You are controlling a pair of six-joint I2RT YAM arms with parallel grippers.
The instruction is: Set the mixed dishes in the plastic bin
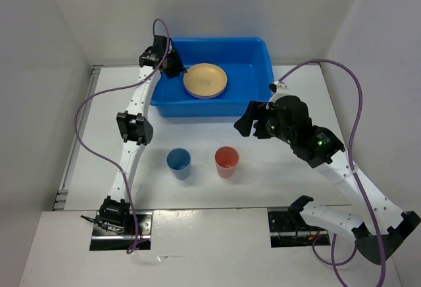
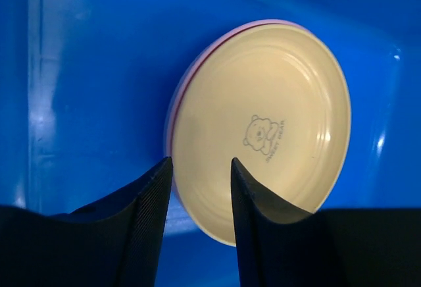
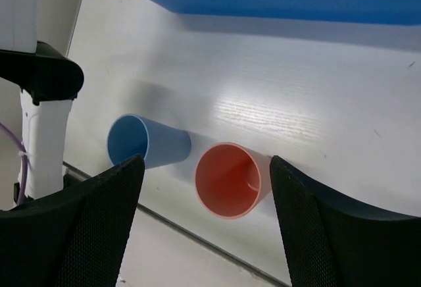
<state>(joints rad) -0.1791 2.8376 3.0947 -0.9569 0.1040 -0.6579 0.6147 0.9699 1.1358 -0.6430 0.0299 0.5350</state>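
Trouble could come from two quarters. My left fingers [image 2: 148,221] sit low inside the plastic bin [image 1: 253,76], at 9 o'clock of the yellow-orange plate [image 1: 205,80], which lies on a pink-rimmed plate [image 2: 197,61]. If I lift out carelessly, a fingertip may catch the plate's edge and tip the stack. On the desk [image 1: 276,168], the coral red cup [image 1: 226,161] and the blue cup [image 1: 179,162] stand upright at 6 o'clock of the bin, the blue one at 9 o'clock of the coral and near it. They look light, so a descent slightly off centre could knock one over and send it rolling.

The left fingers are parted only narrowly and hold nothing, with the plate's rim just beyond their tips. I cannot tell whether they touch it. My right fingers [image 3: 112,221] are spread wide and empty, hovering above the desk at about 1 o'clock of the coral cup and touching nothing. Both cups show between them in the right wrist view.
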